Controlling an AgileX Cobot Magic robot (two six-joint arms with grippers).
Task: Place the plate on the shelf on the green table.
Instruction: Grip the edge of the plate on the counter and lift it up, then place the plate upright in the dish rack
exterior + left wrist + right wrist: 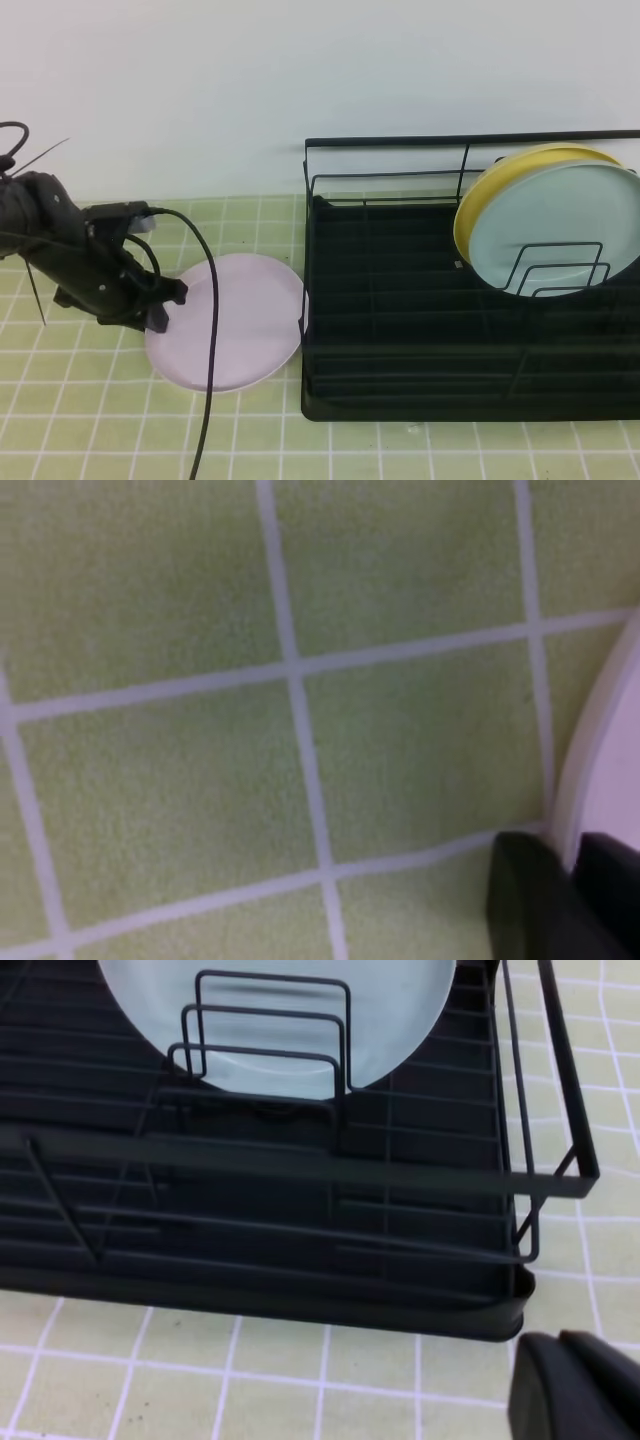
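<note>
The pink plate (235,325) is seen lying flat on the green table (90,420), its right edge just beside the lower left corner of the shelf (400,330). The left tool (160,300) is set low at the plate's left rim. In the left wrist view the rim (600,750) is seen passing between the two dark fingers (525,900), one below it on the tile side and one above it, so the tool is drawn narrow around the plate's edge; whether the fingers press firmly on it cannot be told. A black cable (210,340) is draped across the plate from the left arm.

The shelf is placed on the right part of the table. A blue-green plate (555,235) is stood upright in its wire dividers at the right end, with a yellow plate (480,205) leaning right behind it.

The right tool (575,1390) is seen only as a dark blurred shape at the bottom of the right wrist view, near the front right corner of the shelf, with its fingers closed together and nothing between them.
</note>
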